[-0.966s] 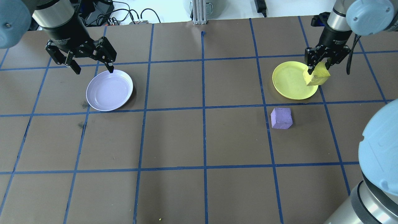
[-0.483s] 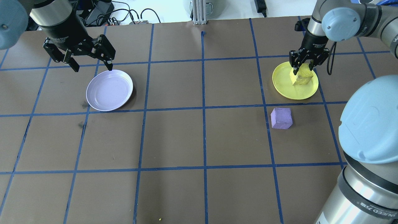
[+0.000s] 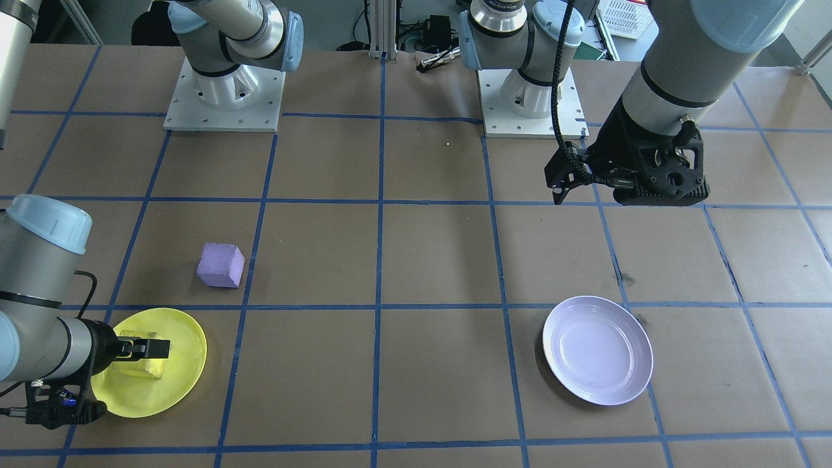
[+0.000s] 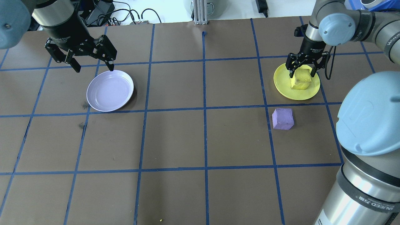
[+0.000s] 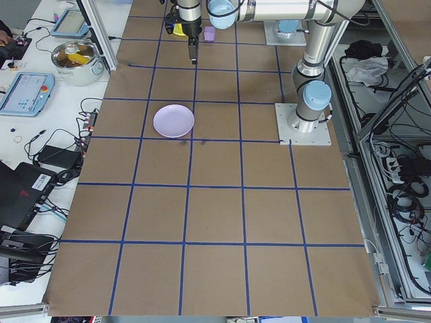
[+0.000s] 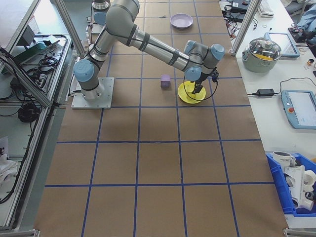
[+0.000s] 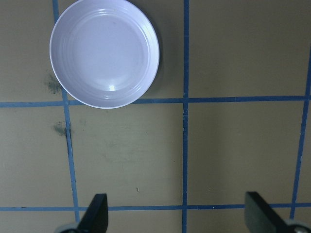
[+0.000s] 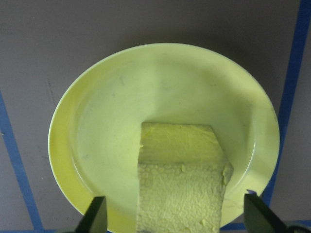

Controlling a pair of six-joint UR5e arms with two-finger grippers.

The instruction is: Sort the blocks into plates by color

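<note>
The yellow block [image 4: 300,79] rests inside the yellow plate [image 4: 281,82] at the far right. My right gripper [image 4: 302,74] straddles it, open. In the right wrist view both fingertips [image 8: 97,216] stand clear of the yellow block [image 8: 180,194], which sits on the yellow plate [image 8: 121,107]. The light purple block [image 4: 282,118] lies on the table just in front of that plate. The lavender plate [image 4: 110,90] sits far left and holds nothing. My left gripper [image 4: 93,68] hovers open behind its rim. The left wrist view shows the lavender plate [image 7: 104,53] well ahead of the fingers.
Brown paper with a blue tape grid [image 4: 204,107] covers the table. Cables and an aluminium post [image 4: 199,12] sit beyond the far edge. My right arm's elbow [image 4: 368,118] bulks large at the near right. The two arm bases [image 3: 224,97] stand at the robot's side.
My right gripper carried the yellow block from the plate's right edge to over its middle, lowered it, and opened. The block now rests in the yellow plate. The left gripper barely moved.
</note>
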